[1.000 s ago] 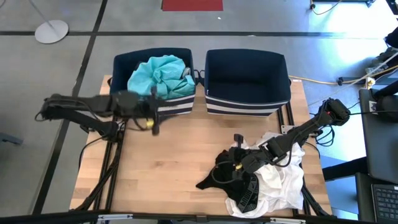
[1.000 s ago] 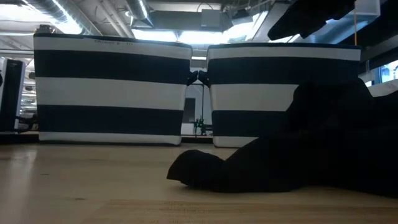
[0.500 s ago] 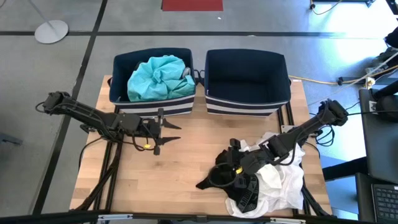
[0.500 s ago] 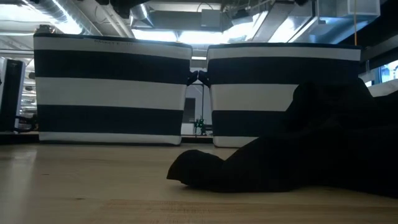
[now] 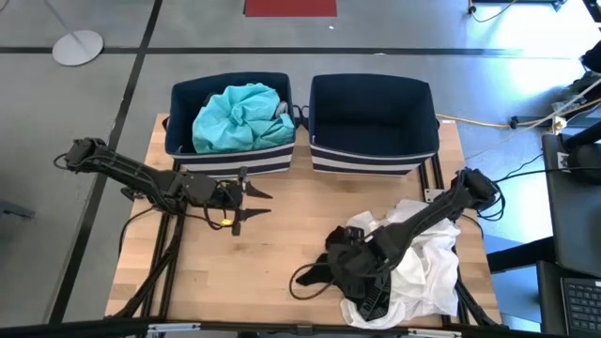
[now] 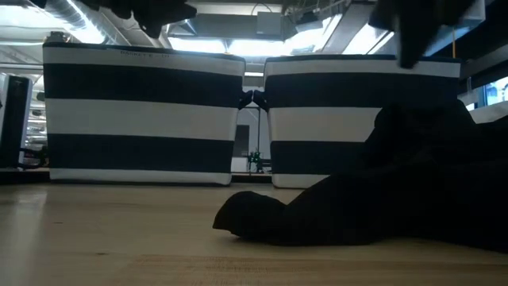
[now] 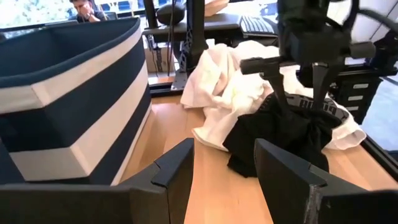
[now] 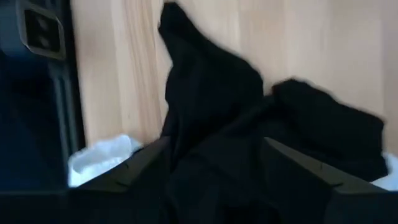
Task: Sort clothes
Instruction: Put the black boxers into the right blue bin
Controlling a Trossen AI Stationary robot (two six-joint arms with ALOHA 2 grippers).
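Near the table's right front a black garment [image 5: 352, 274] lies heaped against a white garment [image 5: 424, 268]; it also shows in the low view [image 6: 373, 202]. A teal garment [image 5: 239, 113] fills the left navy striped bin [image 5: 178, 141]. My right gripper [image 5: 346, 261] is down over the black garment, fingers open, with black cloth [image 8: 217, 124] below them. My left gripper [image 5: 257, 201] hovers open and empty in front of the left bin, pointing at the pile. My right gripper comes at the black garment from above with open fingers [image 8: 144, 169]. Whether the fingers touch the cloth, I cannot tell. The garment lies on the table.
The right navy striped bin [image 5: 315, 150] stands beside the left one at the table's far edge, nothing showing inside it. Bare wood [image 5: 282, 244] stretches between the bins and the pile. Beyond the table, a monitor and cables stand at the right.
My left gripper has drawn back from the left bin's front toward the table's near edge, then held still. My right gripper has gone down and toward the near edge, over the black garment. The pile itself has hardly shifted.
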